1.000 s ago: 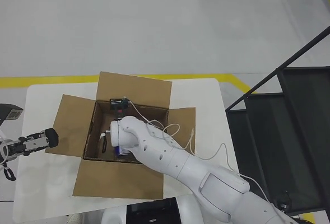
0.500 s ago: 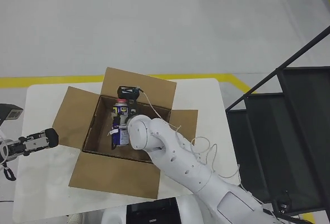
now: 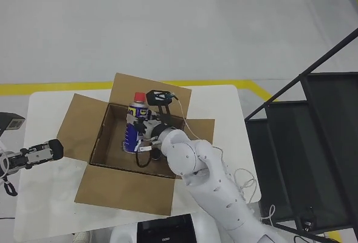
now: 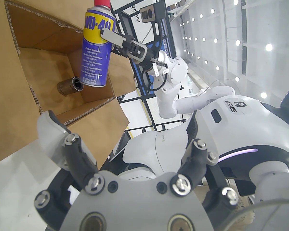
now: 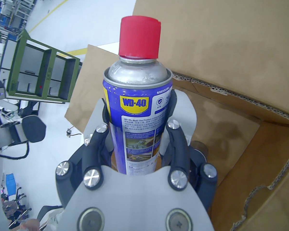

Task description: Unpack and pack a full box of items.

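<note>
An open cardboard box (image 3: 99, 130) stands in the middle of the white table (image 3: 51, 106). My right gripper (image 3: 143, 127) is shut on a blue and yellow spray can (image 3: 134, 121) with a red cap, holding it upright above the box. The right wrist view has the can (image 5: 137, 97) clamped between the fingers (image 5: 177, 111), over the box interior (image 5: 231, 126). My left gripper (image 3: 45, 150) hangs open near the table's left edge, beside the box's left flap. From the left wrist view, the can (image 4: 96, 49) hangs over the box (image 4: 4, 73).
A small brown metal cylinder (image 4: 68, 88) lies on the box floor under the can. A black metal shelf rack stands just right of the table. A green shelf unit (image 5: 38, 73) stands far off on the floor.
The right arm has raised the spray can out of the box, from low inside it to upright above the rim. The box shifted slightly. The left arm has stayed put.
</note>
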